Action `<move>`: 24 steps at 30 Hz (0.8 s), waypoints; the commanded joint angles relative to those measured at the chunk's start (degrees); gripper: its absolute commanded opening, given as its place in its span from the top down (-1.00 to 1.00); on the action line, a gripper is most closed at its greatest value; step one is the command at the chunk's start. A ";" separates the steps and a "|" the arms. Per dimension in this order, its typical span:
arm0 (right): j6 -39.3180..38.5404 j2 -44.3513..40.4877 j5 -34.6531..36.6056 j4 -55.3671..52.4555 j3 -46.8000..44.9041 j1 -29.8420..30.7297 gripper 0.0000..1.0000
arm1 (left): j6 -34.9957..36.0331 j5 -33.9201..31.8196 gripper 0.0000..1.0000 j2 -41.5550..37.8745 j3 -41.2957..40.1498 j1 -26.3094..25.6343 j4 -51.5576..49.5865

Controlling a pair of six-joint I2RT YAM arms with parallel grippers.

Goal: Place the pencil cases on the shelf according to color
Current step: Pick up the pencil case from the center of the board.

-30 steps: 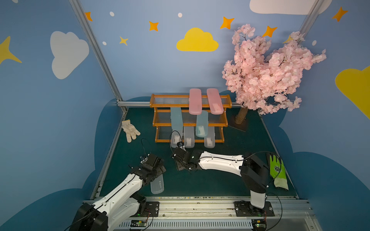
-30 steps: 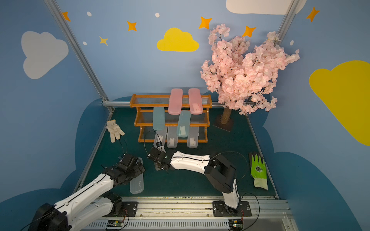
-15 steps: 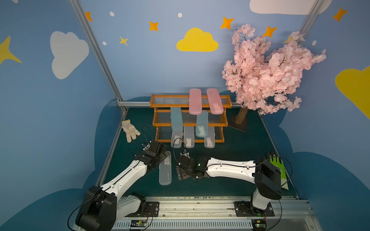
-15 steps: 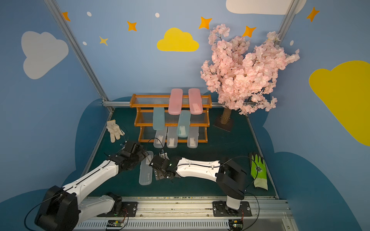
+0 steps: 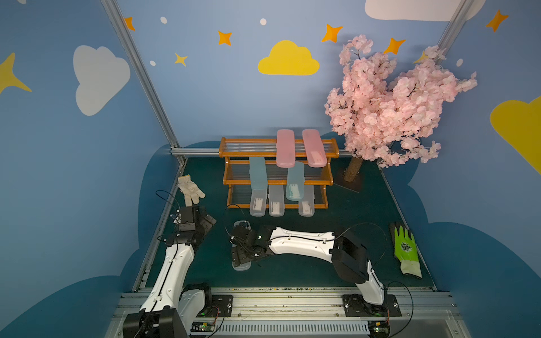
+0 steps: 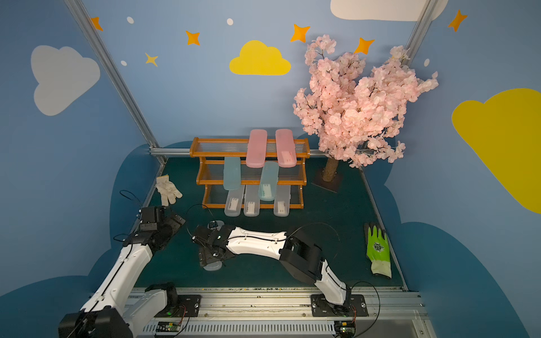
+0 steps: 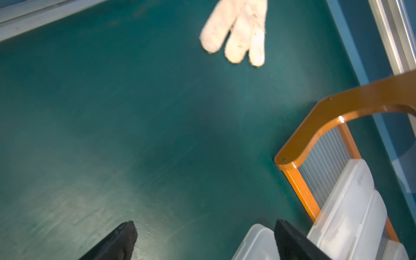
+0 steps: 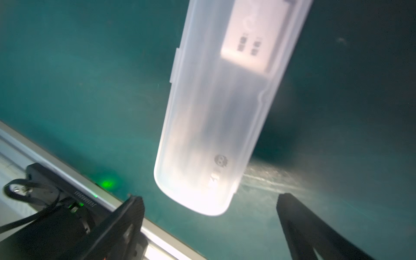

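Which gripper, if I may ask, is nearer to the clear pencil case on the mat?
Right. The right gripper hangs over the case; the left gripper is apart, near the white glove.

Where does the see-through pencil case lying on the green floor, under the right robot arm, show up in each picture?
Top view: the clear case lies left of centre on the green mat, only its ends showing under the right arm.
Top view: same place.
Left wrist: probably the clear corner beside the left gripper.
Right wrist: large, in the middle.
Shared landmark: the mat.
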 commanded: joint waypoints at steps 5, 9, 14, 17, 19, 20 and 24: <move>-2.85 10.22 -1.23 -15.44 14.22 0.13 -0.97 | 1.22 4.40 -1.00 -3.42 -1.16 2.08 -1.16; -4.04 14.30 0.65 -21.35 19.34 -0.03 -0.97 | 0.97 5.56 -1.00 -5.23 -1.78 2.06 -0.93; -4.06 10.43 4.73 -22.86 13.06 -0.48 -0.97 | 1.23 6.84 -1.00 -6.80 -2.44 2.08 -0.57; -4.93 5.61 7.28 -20.93 7.19 -0.58 -0.97 | 0.89 7.17 -1.00 -7.60 -3.08 2.06 -0.08; -5.78 3.07 7.28 -18.24 3.74 -0.59 -0.97 | 0.62 7.52 -1.00 -7.82 -3.37 2.06 0.23; -6.10 2.19 6.73 -16.52 1.96 -0.66 -0.97 | 0.53 7.66 -1.00 -7.83 -3.39 2.06 0.32; -6.74 0.67 4.55 -13.13 -1.35 -0.58 -0.97 | 0.78 7.36 -1.00 -8.24 -3.02 2.08 -0.49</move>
